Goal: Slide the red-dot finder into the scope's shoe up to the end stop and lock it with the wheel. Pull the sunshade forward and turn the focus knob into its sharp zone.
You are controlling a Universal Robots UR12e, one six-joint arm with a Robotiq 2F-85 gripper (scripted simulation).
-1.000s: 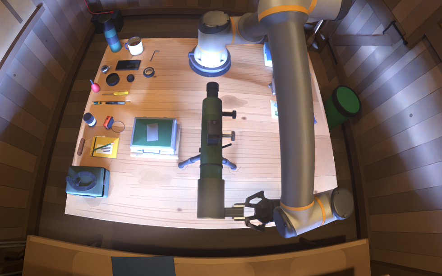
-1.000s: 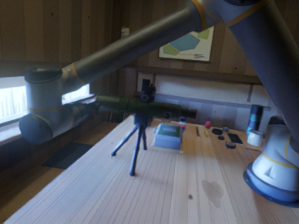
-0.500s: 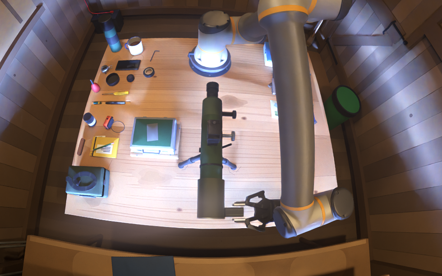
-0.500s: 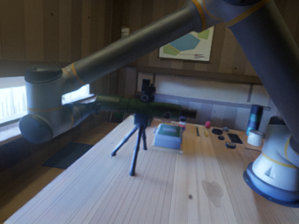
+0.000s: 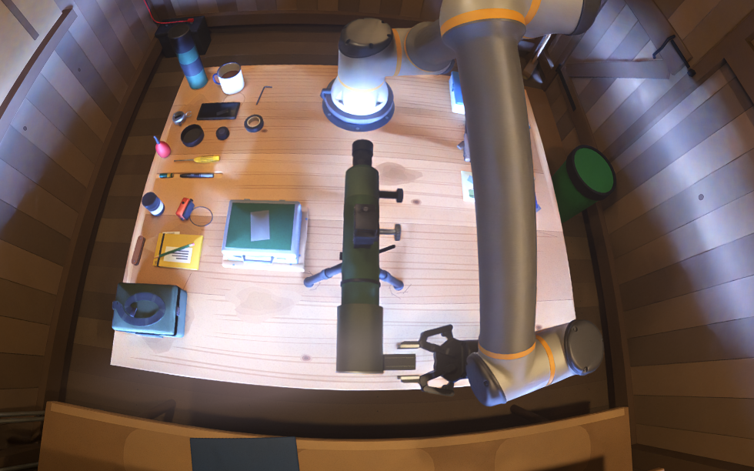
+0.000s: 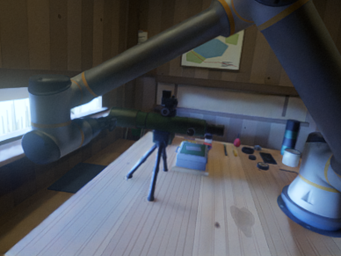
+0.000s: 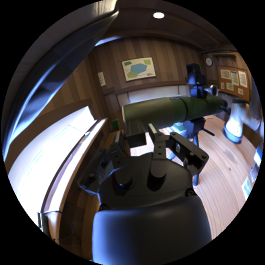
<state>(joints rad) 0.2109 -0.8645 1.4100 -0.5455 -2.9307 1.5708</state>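
Note:
The sunshade's front end is hidden behind my wrist in the second side camera. From above, the sunshade is an olive sleeve at the front of the green scope, with a dark grip tab on its right side. The scope stands on a small tripod in the middle of the table. The red-dot finder sits on top of the tube, with the lock wheel and the focus knob sticking out to the right. My gripper is open at the tab's right, its fingers either side of the tab, and holds nothing.
The table's near edge runs just below my gripper, with a window sill beyond. A green-topped case lies left of the scope. Small tools, a mug and a bottle fill the far left. My arm's base stands behind the eyepiece.

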